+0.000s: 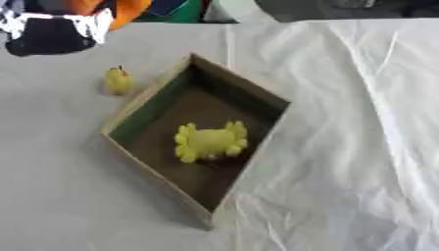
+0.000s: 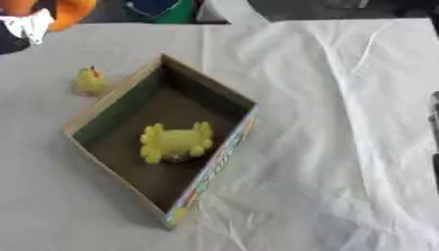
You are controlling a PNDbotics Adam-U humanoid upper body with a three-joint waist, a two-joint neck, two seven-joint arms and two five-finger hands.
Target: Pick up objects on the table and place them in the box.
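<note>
Inside box [image 1: 154, 105], yellow toy [image 1: 210, 141].

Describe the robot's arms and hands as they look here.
Neither arm nor hand shows clearly in either view. Only part of a black and silvery gripper shows at the top left of both, and a thin dark sliver cuts in at the right edge of the right eye view, too little to tell its shape, markings, or whether it is an arm at all.

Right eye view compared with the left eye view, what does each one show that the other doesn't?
Only the right eye view shows the box's colourful printed outer side and a dark strip at the right edge. Only the left eye view shows more of the dark and white gripper at the top left. Both share the box, the yellow toy inside it and the small yellow toy outside it.
</note>
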